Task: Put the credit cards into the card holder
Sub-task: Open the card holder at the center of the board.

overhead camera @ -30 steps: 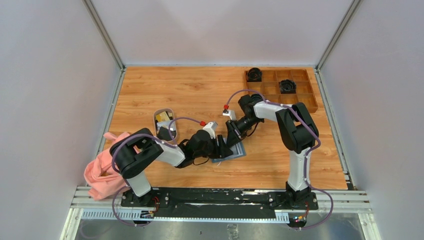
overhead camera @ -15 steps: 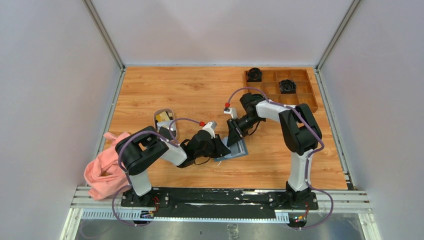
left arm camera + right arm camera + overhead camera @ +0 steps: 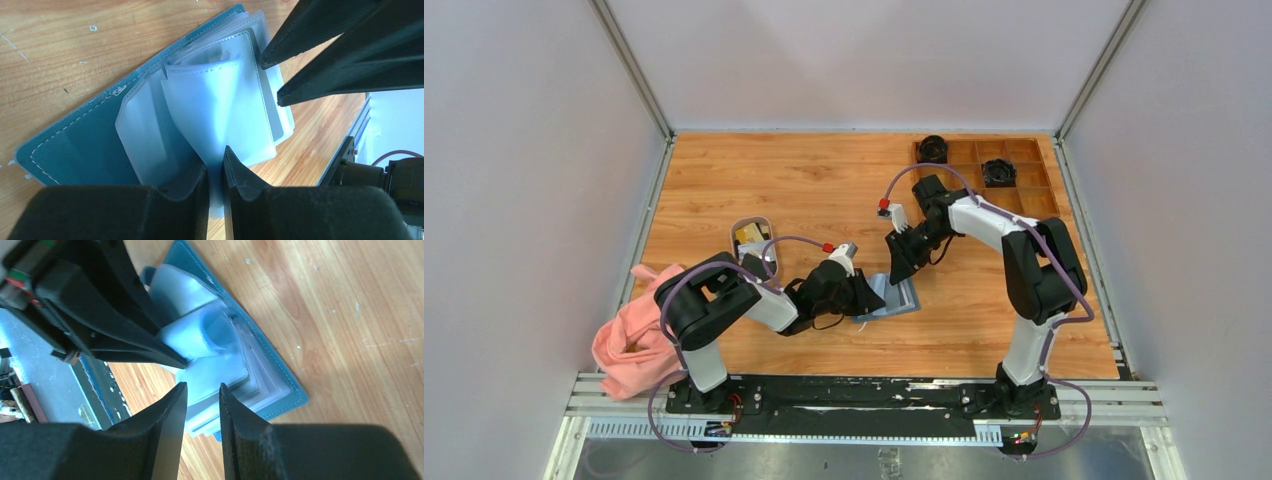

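The teal-blue card holder [image 3: 894,300] lies open on the table, clear pockets fanned up [image 3: 225,100]. My left gripper [image 3: 216,167] is shut on one clear pocket sleeve, holding it upright; in the top view it sits at the holder's left edge [image 3: 864,295]. My right gripper [image 3: 202,390] hovers just above the holder's far side [image 3: 904,262], jaws a narrow gap apart with nothing between them. Its fingers [image 3: 325,45] show at the top right of the left wrist view. Yellowish credit cards [image 3: 746,236] rest in the small oval white dish [image 3: 769,262].
A brown wooden compartment tray [image 3: 1044,212] at the back right holds two black round parts [image 3: 933,149]. A pink cloth [image 3: 629,340] hangs at the near left edge. Grey walls enclose the table on three sides.
My right gripper has drawn back and to the right, still over the card holder. The left gripper has closed on the pocket sleeve, barely shifting.
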Controlling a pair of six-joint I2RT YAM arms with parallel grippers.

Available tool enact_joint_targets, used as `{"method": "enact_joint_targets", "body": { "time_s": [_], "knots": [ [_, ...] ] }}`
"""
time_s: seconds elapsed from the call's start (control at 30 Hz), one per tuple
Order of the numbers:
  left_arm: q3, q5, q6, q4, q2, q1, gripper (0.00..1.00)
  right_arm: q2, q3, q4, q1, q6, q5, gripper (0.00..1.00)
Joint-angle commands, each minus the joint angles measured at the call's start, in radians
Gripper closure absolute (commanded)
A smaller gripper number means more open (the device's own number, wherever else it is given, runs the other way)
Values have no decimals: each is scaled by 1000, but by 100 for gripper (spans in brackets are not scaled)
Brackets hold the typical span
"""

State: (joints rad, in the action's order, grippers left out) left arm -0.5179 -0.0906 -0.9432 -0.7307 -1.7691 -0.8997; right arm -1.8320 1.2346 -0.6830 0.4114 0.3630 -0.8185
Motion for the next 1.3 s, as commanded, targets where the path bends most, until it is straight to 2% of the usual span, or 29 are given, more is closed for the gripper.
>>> {"method": "enact_joint_targets", "body": {
  "time_s": [0.0,0.27,0.43,0.77,1.27],
  "knots": [
    [50,74,58,260,-63,0,81,-26,-3,-44,-10,22,96,66],
    [48,69,61,261,-62,1,81,-47,0,-50,-11,19,135,65],
    [48,68,61,260,-60,1,81,-67,1,-59,-12,13,113,61],
    [50,62,63,260,-43,0,80,-146,-1,-61,-28,-36,-17,57],
    [41,43,72,258,-23,0,69,-196,3,-61,-30,-64,-179,57]
  ]
}}
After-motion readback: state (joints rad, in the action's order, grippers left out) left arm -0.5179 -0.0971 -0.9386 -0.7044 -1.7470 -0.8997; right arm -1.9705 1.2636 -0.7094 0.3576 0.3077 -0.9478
